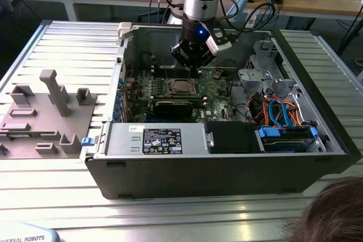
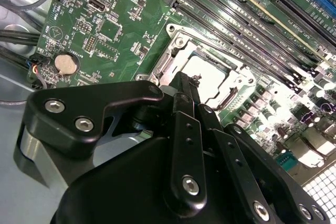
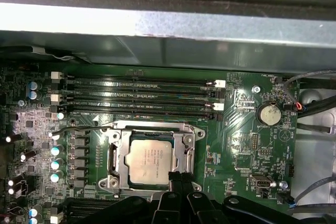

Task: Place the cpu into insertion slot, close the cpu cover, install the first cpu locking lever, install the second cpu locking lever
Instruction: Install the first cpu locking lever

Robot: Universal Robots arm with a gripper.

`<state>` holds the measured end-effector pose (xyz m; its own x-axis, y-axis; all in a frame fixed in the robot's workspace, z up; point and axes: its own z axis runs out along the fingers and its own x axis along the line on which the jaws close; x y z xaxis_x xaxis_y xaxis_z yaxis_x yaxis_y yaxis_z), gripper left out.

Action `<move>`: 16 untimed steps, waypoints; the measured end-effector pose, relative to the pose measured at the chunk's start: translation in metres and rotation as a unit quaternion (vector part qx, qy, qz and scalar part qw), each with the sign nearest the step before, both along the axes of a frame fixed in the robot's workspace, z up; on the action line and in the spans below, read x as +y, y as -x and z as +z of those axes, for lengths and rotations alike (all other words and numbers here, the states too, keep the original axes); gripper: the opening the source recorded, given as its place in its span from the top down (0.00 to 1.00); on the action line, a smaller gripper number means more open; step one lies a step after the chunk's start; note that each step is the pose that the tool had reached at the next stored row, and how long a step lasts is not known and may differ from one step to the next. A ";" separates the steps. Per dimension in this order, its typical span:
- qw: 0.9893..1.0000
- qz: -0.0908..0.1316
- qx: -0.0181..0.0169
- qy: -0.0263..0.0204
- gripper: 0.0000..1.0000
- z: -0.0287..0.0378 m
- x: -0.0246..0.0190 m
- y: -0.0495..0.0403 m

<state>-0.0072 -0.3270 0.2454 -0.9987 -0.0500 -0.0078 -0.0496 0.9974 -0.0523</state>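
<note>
End effector (image 1: 194,67) is inside the open PC case (image 1: 317,157), hanging right over the far edge of the socket area on the green motherboard (image 1: 218,86). In the first wrist view the black fingers (image 3: 177,179) come together to a narrow tip, pressed together, sitting at the rim of the cpu cover (image 3: 188,145) near one corner. Can't tell if the tip actually touches the frame or any lever. Second wrist view agrees: fingers (image 2: 185,95) closed to a point just at the socket edge.

The cpu (image 3: 149,162) sits flat in the insertion slot (image 3: 116,157), silver top showing through the cover's square window. Cover lies down flat around the chip, not hinged up. A thin wire lever (image 3: 84,127) stands steeply up from the side of the socket nearest the capacitors. Latch state of the other lever isn't clear.

Also on the board: round coin battery (image 3: 270,113) well apart from the socket, row of capacitors (image 3: 55,158) on the other side.

Exterior view: case lies on its side on the ribbed metal counter (image 1: 62,43), grey fixture block (image 1: 48,114) on the exterior view's left, drive bay with blue and orange cables (image 1: 281,111) on the exterior view's right. Someone's hair (image 1: 332,211) shows at the lower corner.
</note>
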 end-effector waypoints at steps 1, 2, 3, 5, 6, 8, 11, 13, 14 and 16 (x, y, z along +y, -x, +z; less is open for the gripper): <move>1.000 0.001 0.000 0.000 0.89 0.0000 0.0000 0.0000; 1.000 0.002 0.000 0.000 0.89 0.0000 0.0000 0.0000; 1.000 0.002 0.000 0.000 0.89 0.0000 0.0000 0.0000; 1.000 0.004 0.000 0.000 0.89 0.0000 0.0000 0.0000; 1.000 0.005 0.000 0.000 0.89 0.0000 0.0000 0.0000; 1.000 0.006 0.000 0.000 0.89 0.0000 0.0000 0.0000; 1.000 0.008 0.000 0.000 0.89 0.0000 0.0000 0.0000; 1.000 0.009 0.000 0.000 0.89 0.0000 0.0000 0.0000; 1.000 0.010 0.000 0.000 0.89 0.0000 0.0000 0.0000; 1.000 0.011 0.000 0.000 0.89 0.0000 0.0000 0.0000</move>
